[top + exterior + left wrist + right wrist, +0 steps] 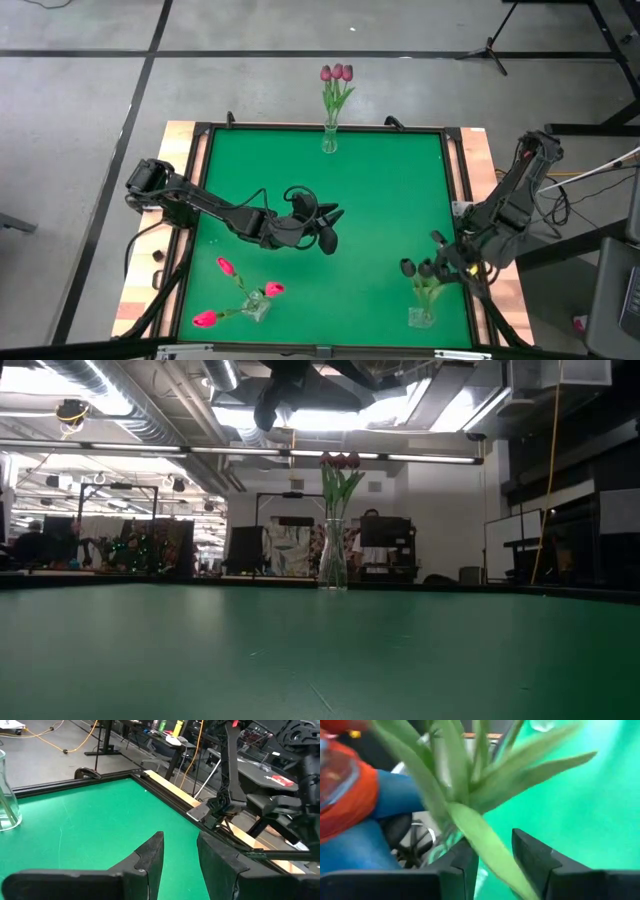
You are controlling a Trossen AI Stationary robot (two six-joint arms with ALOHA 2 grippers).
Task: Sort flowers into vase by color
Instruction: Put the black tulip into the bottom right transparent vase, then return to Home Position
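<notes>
Three glass vases stand on the green table [330,200]. The far-edge vase [329,140] holds mauve tulips [337,72], also in the low view as tulips [340,461]. The near-left vase [256,307] holds pink-red tulips [226,266]. The near-right vase [421,318] holds near-black tulips [408,267]. My right gripper [443,256] hovers open at those dark tulips, with their green leaves [470,775] right in front of it. My left gripper [327,226] hangs open and empty over the table's middle; in its wrist view it is the gripper [180,860]. My right gripper has one long green leaf [485,845] of the dark tulips running down between its two open fingers. Whether either finger touches the leaf cannot be told. The tulips' stems stand in the near-right vase.
A raised black frame [453,180] with wooden strips borders the table. The right arm [227,775] rises beyond the table's right edge. Bare green surface lies between the three vases. Beyond the table, cables and stands are on the floor.
</notes>
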